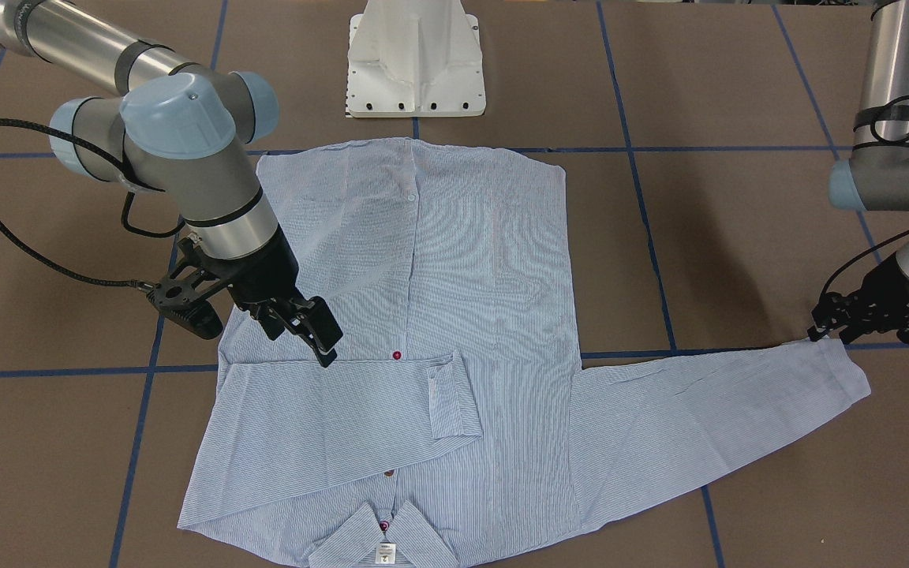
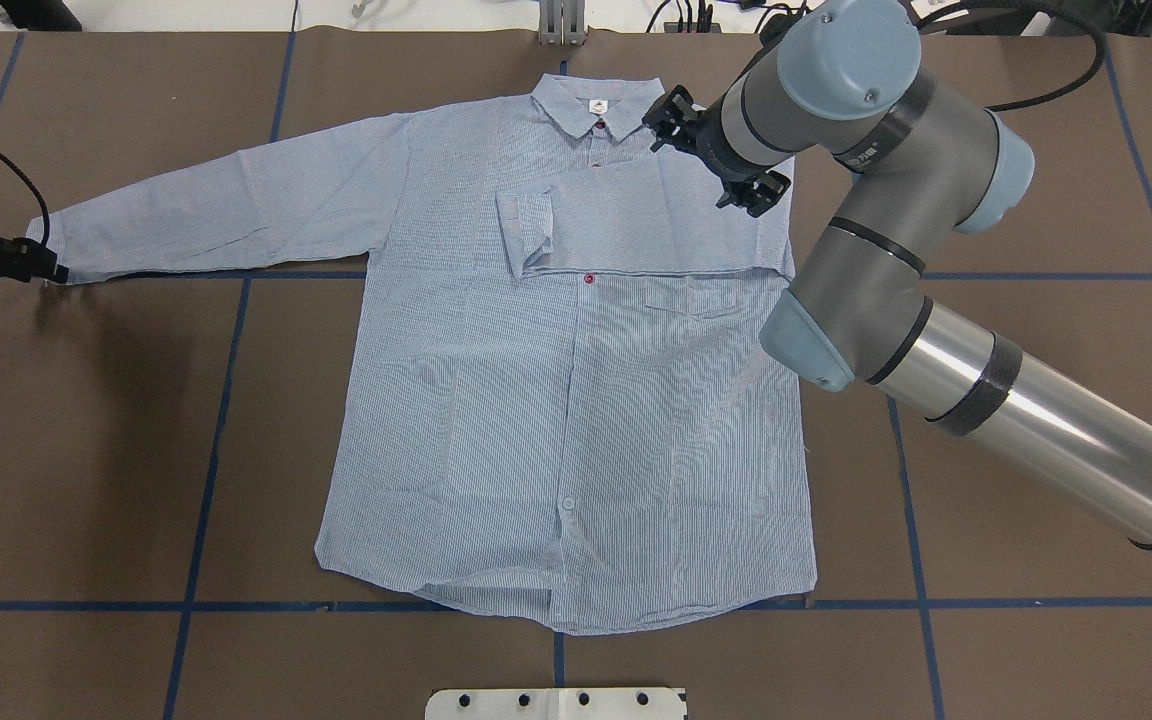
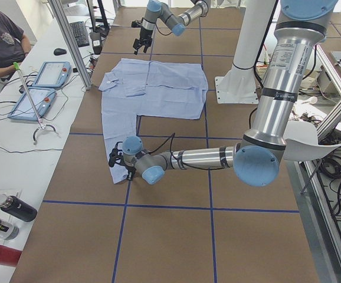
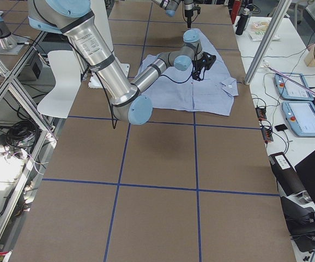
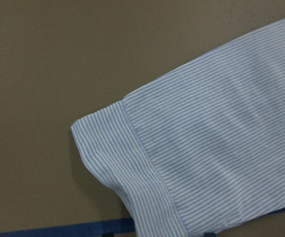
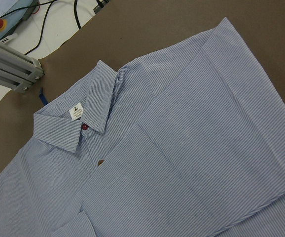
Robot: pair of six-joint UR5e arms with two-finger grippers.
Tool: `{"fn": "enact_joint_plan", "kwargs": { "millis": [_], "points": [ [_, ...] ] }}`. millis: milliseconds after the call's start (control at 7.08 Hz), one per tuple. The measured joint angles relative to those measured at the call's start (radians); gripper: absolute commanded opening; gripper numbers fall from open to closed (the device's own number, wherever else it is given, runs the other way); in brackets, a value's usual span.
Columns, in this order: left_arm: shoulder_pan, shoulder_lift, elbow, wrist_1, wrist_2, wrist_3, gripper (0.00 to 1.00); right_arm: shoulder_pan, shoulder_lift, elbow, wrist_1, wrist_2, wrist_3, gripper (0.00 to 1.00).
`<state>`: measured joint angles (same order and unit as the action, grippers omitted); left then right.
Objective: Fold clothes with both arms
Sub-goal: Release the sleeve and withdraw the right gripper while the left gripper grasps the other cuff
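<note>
The shirt lies flat mid-frame on the table, one sleeve folded across. The right hand hovers released above it. Whether the left hand, far left at the outstretched cuff, grips I cannot tell. It should pinch the cuff squarely and carry it across level.

Overhead and front-facing cameras face each other, sharing the spread shirt.

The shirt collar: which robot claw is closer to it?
Right. The right gripper hangs above the folded sleeve near the collar; the left gripper is at the far cuff.
</note>
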<state>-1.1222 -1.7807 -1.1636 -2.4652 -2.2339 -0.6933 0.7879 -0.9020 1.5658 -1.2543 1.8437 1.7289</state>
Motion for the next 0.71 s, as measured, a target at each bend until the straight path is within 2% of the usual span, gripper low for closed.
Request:
{"fn": "enact_joint_plan", "kwargs": {
  "millis": [282,706],
  "points": [
    [0.001,-0.009,-0.011,0.001,0.027,-0.002,0.00,0.002,-0.010,0.018,-0.014,-0.003,0.000,0.99],
    [-0.009,-0.041,-0.115,0.016,0.035,-0.022,0.00,0.002,-0.059,0.074,-0.019,-0.010,-0.003,0.99]
  ]
}}
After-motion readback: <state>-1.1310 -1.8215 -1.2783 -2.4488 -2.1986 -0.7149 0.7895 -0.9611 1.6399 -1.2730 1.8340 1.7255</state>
